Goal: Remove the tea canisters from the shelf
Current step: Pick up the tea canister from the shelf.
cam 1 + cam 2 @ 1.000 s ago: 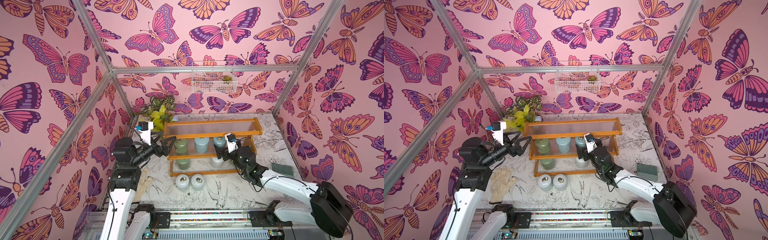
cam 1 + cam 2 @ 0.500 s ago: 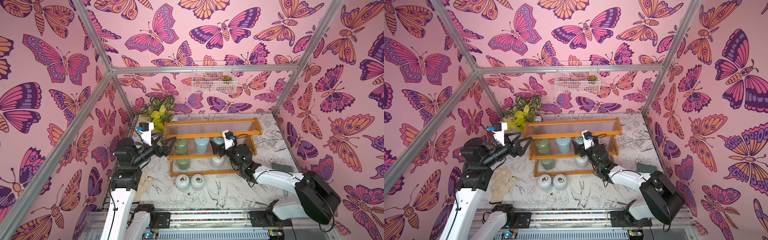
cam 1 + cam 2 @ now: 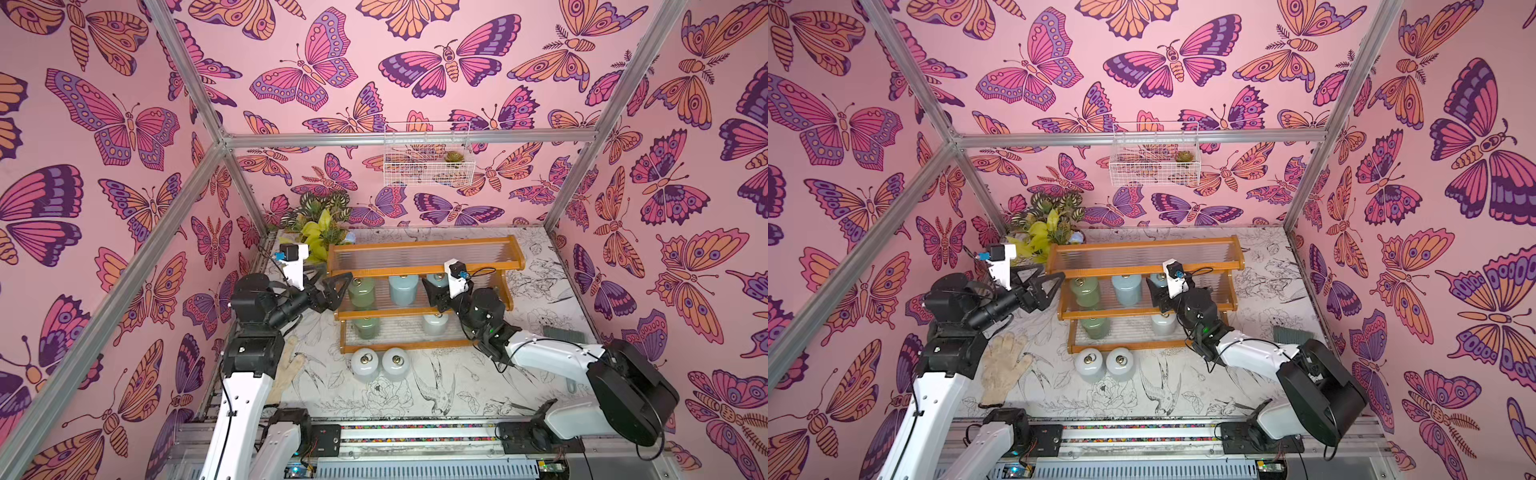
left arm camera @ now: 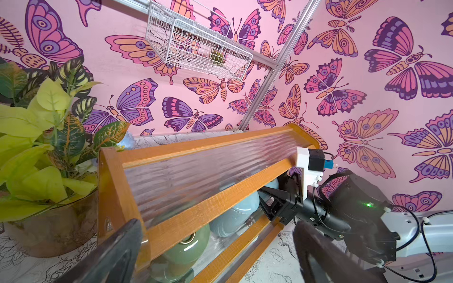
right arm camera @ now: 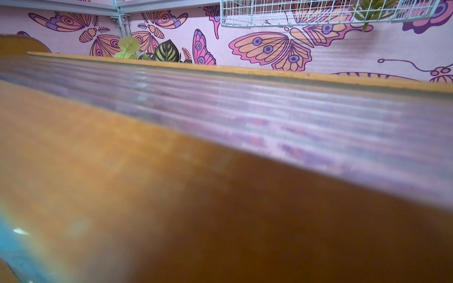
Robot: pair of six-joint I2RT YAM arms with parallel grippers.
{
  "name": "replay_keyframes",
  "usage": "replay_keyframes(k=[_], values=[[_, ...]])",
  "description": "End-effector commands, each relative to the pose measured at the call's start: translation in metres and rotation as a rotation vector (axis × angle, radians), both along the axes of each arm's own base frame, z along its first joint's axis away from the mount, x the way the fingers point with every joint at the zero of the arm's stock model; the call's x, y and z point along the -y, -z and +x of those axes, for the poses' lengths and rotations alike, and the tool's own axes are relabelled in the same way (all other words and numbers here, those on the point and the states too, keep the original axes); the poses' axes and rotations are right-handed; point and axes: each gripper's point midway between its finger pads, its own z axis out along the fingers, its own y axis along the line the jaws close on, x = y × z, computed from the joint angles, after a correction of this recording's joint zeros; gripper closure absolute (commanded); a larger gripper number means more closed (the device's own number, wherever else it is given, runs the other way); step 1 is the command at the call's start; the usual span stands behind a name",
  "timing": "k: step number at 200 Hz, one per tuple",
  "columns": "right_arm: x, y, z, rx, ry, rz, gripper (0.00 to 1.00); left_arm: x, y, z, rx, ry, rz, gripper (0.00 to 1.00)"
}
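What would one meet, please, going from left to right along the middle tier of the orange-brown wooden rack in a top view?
Sage green glossy ceramic canister → pale blue ceramic canister → second pale blue canister, only partly visible.

The shelf [image 3: 395, 271] stands mid-way across the table [image 3: 478, 386]. Three canisters [image 3: 403, 289] sit on its middle tier, two on the lowest, and two on the table just before it. A glove [image 3: 1003, 370] lies to their left. A plant [image 3: 320, 224] stands behind the shelf's left end.

White arm links [image 3: 552, 353], black joints [image 3: 627, 390], black cables [image 3: 226, 399], green light [image 4: 368, 204]
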Motion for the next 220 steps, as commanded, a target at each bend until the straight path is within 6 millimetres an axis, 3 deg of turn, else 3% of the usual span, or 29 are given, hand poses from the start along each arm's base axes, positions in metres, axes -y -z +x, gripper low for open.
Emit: replay_keyframes(k=[1, 29, 61, 108, 129, 152, 184, 220], values=[[-0.004, 0.004, -0.002, -0.024, -0.037, -0.034, 0.52, 0.001, -0.006, 0.000, 0.037, 0.006, 0.016, 0.01], [-0.010, -0.016, -0.011, 0.016, -0.100, -0.023, 0.57, 0.000, -0.005, 0.000, 0.039, -0.004, 0.019, 0.01], [-0.010, -0.042, -0.028, 0.073, -0.158, -0.018, 0.57, -0.002, -0.005, -0.001, 0.046, -0.016, 0.025, 0.01], [-0.012, -0.068, -0.069, 0.104, -0.318, -0.017, 0.57, -0.003, -0.003, 0.001, 0.042, -0.027, 0.026, 0.01], [-0.018, -0.060, -0.095, 0.058, -0.446, -0.018, 0.57, -0.004, -0.004, 0.001, 0.044, -0.032, 0.027, 0.01], [-0.025, -0.038, -0.115, -0.017, -0.551, -0.024, 0.57, -0.004, -0.005, 0.001, 0.046, -0.033, 0.024, 0.01], [-0.030, 0.006, -0.129, -0.131, -0.587, -0.035, 0.56, -0.003, -0.007, -0.001, 0.046, -0.029, 0.018, 0.01], [-0.033, 0.038, -0.138, -0.195, -0.604, -0.026, 0.56, -0.005, -0.005, 0.002, 0.038, -0.039, 0.019, 0.01]])
